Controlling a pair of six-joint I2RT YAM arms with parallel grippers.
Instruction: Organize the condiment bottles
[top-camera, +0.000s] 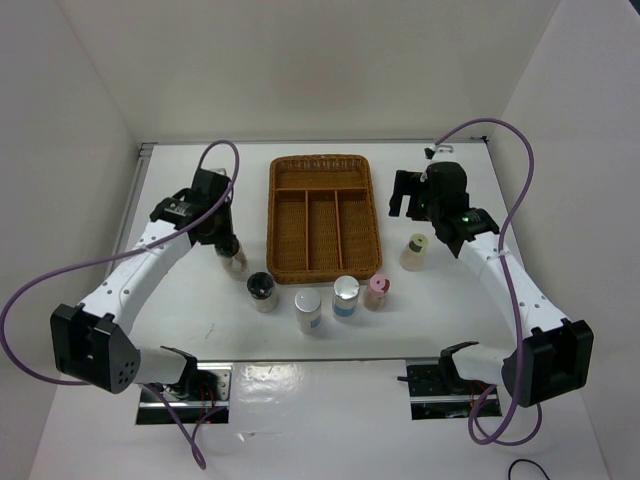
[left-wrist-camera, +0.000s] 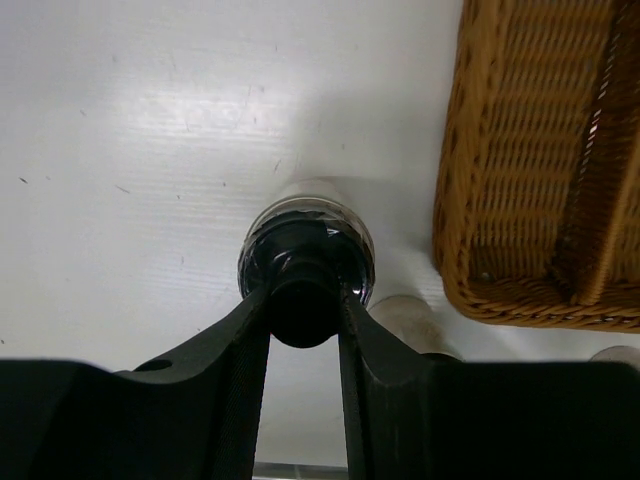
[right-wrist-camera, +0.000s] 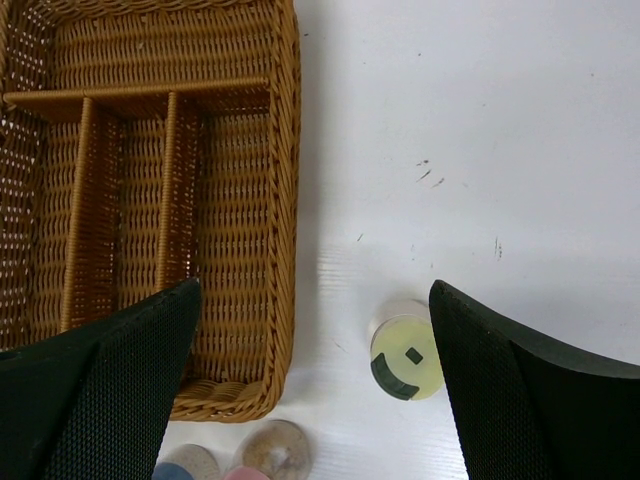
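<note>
Our left gripper is clamped on the black-lidded jar, at 8 o'clock from the tray. Our right gripper is spread apart above the yellow-lidded jar.

Bright overhead light, glare on table

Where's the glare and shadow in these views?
Top external: glare on the table and the silver lid. Left wrist: bright table sheen; the left gripper on the black-lidded bottle is dark, featureless. Right wrist: even light, soft shadow beside the wicker tray.
</note>
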